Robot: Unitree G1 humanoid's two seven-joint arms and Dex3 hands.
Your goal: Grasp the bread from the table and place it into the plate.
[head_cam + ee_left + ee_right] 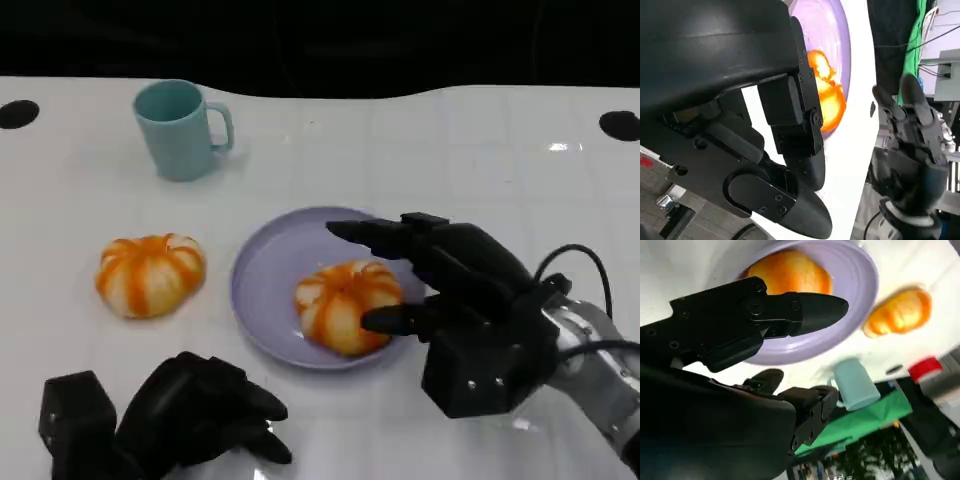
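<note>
An orange-striped bread (345, 300) lies in the lilac plate (255, 290) at the table's middle. My right hand (460, 290) hovers at the plate's right side with its fingers spread; the upper fingers reach over the rim and the thumb tip sits right beside the bread, not gripping it. The right wrist view shows that bread (790, 272) in the plate (850, 300) beyond a straight finger (810, 310). A second bread (150, 273) rests on the table left of the plate. My left hand (195, 415) lies near the front edge, holding nothing.
A light blue mug (180, 128) stands at the back left, behind the second bread. The table's far edge borders a dark background, with black round marks at both back corners. The left wrist view shows the plate (825, 25), bread (827, 95) and my right hand (912, 145).
</note>
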